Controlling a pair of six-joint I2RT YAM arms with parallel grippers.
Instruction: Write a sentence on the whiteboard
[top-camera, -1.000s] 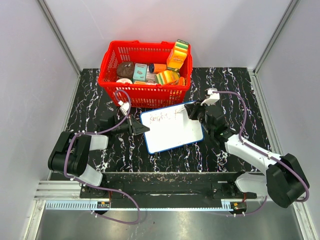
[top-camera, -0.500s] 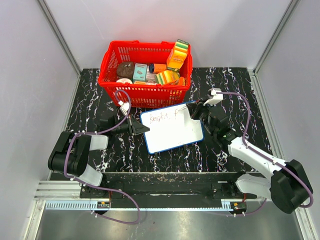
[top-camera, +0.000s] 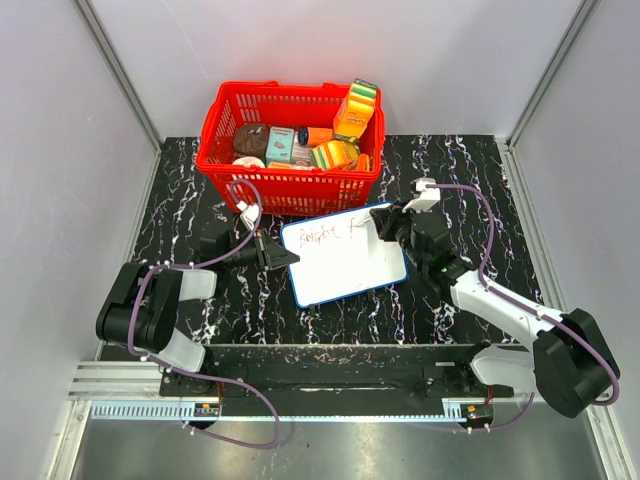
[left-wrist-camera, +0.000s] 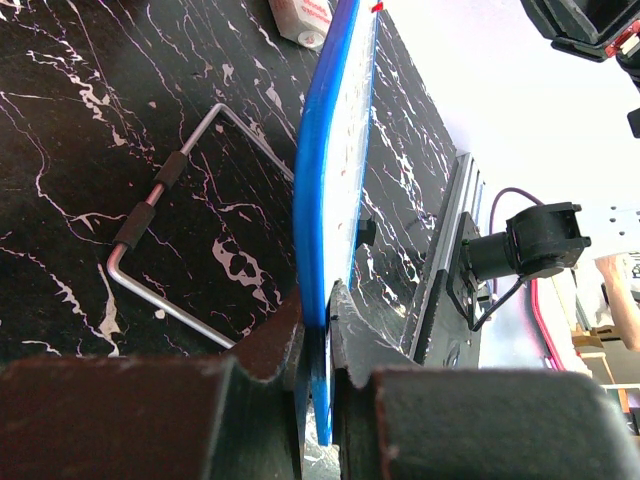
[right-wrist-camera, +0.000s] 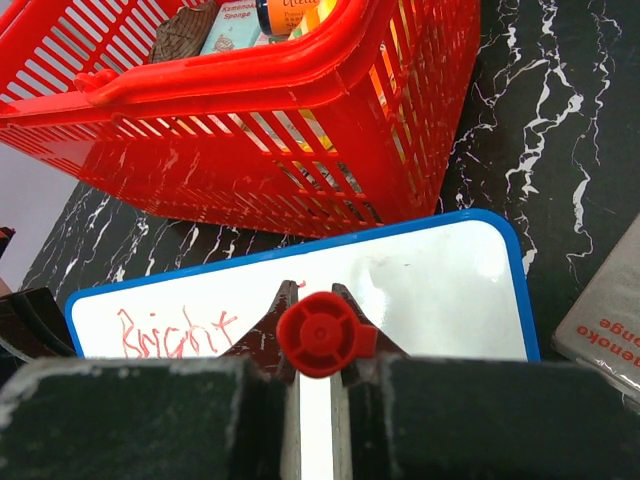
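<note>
The whiteboard (top-camera: 345, 262), white with a blue frame, is held up above the black marble table in front of the red basket. Red lettering (top-camera: 322, 236) reading "Bright", with a further stroke after it, runs along its top; it also shows in the right wrist view (right-wrist-camera: 175, 332). My left gripper (top-camera: 284, 258) is shut on the board's left edge (left-wrist-camera: 320, 200), one jaw on each face. My right gripper (top-camera: 386, 226) is shut on a red marker (right-wrist-camera: 325, 336) and holds it over the board's upper right part (right-wrist-camera: 440, 285).
The red basket (top-camera: 225, 170) full of groceries stands just behind the board, close to the right gripper (right-wrist-camera: 250, 130). A bent metal wire stand (left-wrist-camera: 165, 185) lies under the board. A grey box (right-wrist-camera: 608, 320) lies to the right of the board.
My right gripper with the marker shifted slightly right and down over the board's top right, then came back left. The left gripper and the board have not moved.
</note>
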